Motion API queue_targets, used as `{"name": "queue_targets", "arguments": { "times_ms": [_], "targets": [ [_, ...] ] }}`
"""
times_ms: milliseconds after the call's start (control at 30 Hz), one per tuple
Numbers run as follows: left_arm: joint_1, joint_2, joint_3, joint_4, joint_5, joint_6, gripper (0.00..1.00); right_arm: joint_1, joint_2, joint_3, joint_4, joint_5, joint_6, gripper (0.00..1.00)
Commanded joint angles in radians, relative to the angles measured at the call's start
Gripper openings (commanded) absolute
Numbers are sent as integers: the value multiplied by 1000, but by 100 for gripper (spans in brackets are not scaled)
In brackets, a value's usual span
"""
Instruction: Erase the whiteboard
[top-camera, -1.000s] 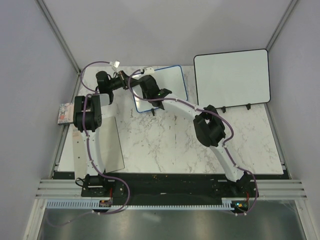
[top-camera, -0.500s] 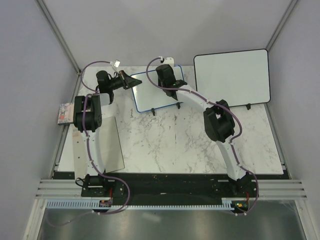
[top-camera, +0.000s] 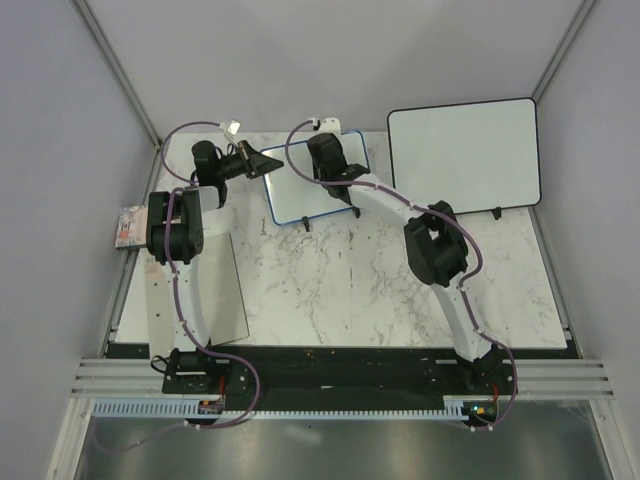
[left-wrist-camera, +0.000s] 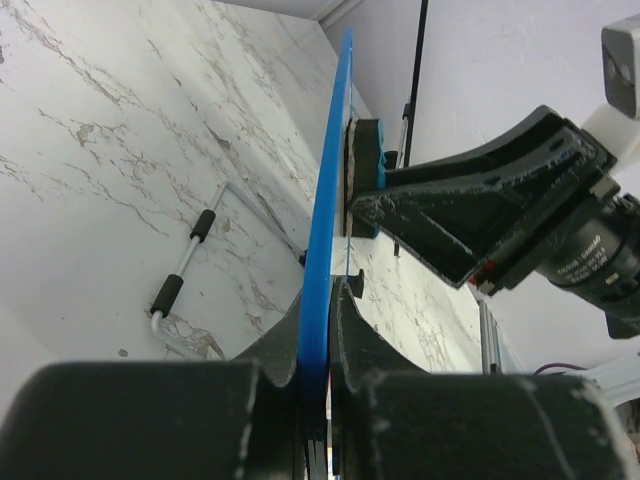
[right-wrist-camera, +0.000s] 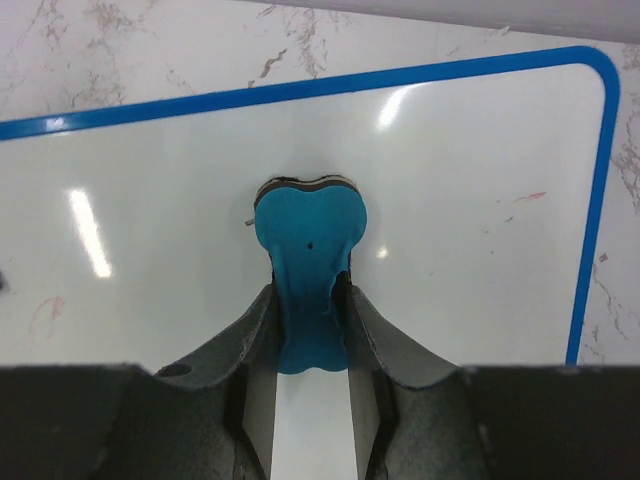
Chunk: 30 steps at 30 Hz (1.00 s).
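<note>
The whiteboard (top-camera: 300, 200) stands near the worktop's (top-camera: 330, 290) far edge, with the black-framed board (top-camera: 465, 150) to its right. Only the left wrist view shows the left claw (left-wrist-camera: 320, 300) clamped on its blue side edge. Both wrist views show the right claw (right-wrist-camera: 310, 295) gripping a blue eraser (right-wrist-camera: 308, 225) pressed to its face. White surface with faint red marks (right-wrist-camera: 530, 196) spreads either side to the frame.

The left arm (top-camera: 178, 225) is bending sharply at its elbow, its forearm pointing rightward. The left gripper (left-wrist-camera: 318, 320) is pinching the whiteboard (left-wrist-camera: 335, 150) by its edge. The right arm (top-camera: 436, 250) is extending far and leftward, wrist angled down. The right gripper (right-wrist-camera: 310, 300) is clamping a blue eraser (right-wrist-camera: 308, 225), holding it against the board's face.
</note>
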<state>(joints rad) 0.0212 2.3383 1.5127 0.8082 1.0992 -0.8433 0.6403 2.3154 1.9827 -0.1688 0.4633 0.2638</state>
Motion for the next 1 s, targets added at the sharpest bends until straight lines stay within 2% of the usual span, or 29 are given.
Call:
{"name": "queue_targets", "arguments": {
  "times_ms": [0,333,533,733,967],
  "targets": [
    [-9,4,-6,-44,1,242,2,87,74,50,-21,-55,-18,0],
    [-9,4,-5,-50,1,243,2,167,141,146,-28,-106,-21,0],
    [-9,4,-2,-53,2,247,2,165,157,157,-40,-51,-35,0],
    [-9,3,-3,-55,2,248,2,99,136,122,-72,15,-11,0],
    [-9,4,0,-58,2,251,2,-40,49,-22,-64,23,35,0]
  ]
}}
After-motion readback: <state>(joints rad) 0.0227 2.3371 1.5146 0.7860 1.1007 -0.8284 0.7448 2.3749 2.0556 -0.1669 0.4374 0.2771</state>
